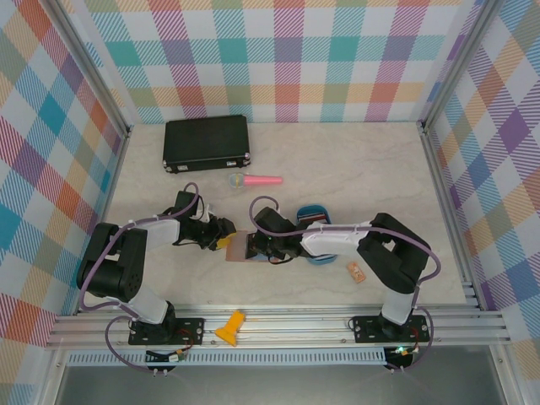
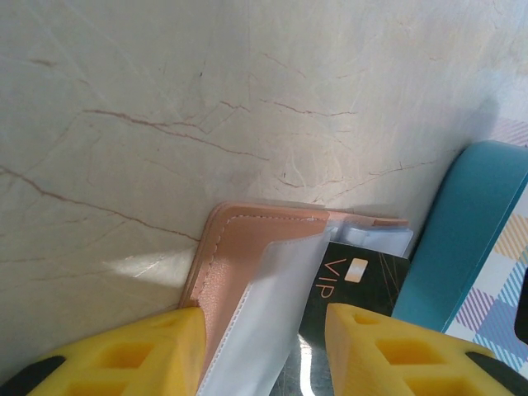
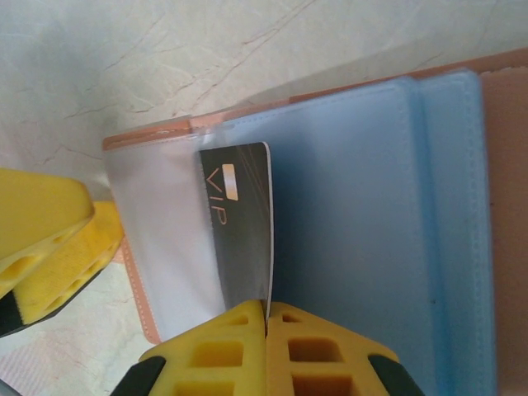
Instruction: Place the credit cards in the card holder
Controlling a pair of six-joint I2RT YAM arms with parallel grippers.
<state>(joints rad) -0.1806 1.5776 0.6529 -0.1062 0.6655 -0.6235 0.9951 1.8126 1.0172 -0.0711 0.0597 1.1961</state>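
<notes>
Left arm (image 1: 126, 270) and right arm (image 1: 371, 249): black joint housings, white link shells, looped purple cables (image 1: 81, 277), flat black base plates (image 1: 169, 327). Left fingers (image 2: 124, 355), right fingers (image 3: 223, 359): yellow blocks with recessed rectangular pockets, black behind.

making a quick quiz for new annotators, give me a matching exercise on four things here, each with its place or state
Things:
1 black VIP card
2 card holder
3 black case
4 blue tray

Places or states:
a far left of the table, closed
b pinched by the right gripper
c lying open mid-table
d partly under the right arm

Pairs: 1-b, 2-c, 3-a, 4-d
</notes>
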